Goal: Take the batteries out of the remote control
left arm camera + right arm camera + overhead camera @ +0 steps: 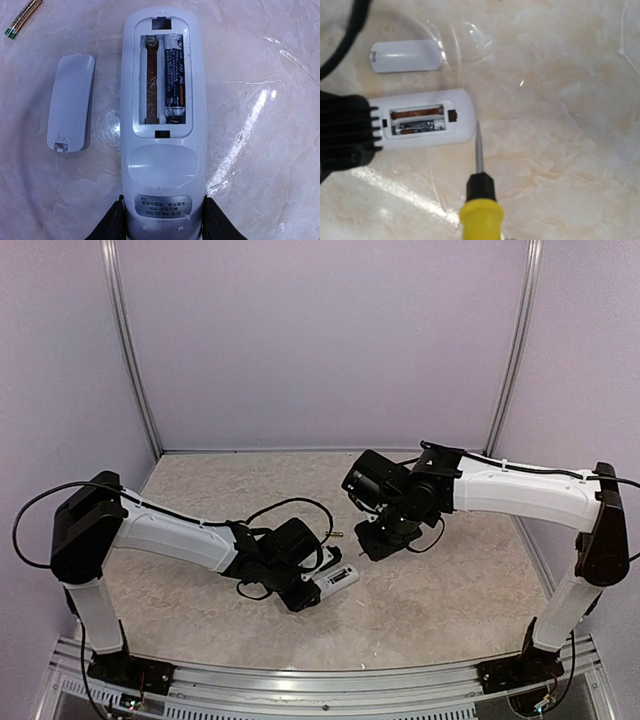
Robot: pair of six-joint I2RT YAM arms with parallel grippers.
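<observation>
The left gripper (163,220) clamps the remote (162,150) by its left end near the centre of the table (450,600) — long axis left–right, open bay up, free end pointing right; the right gripper (378,535) is clenched on the screwdriver (480,195). The dark battery (175,80) in the bay lies along that axis: light, rigid, slick, probably spring-loaded, so lever under one end rather than pinch.

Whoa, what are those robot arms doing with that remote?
The left arm holds the remote control in its jaws by one end, its cover lying beside it. A gold battery lies out on the table; a dark battery sits in its slot. The right arm holds a yellow-handled screwdriver, tip near the remote.
</observation>
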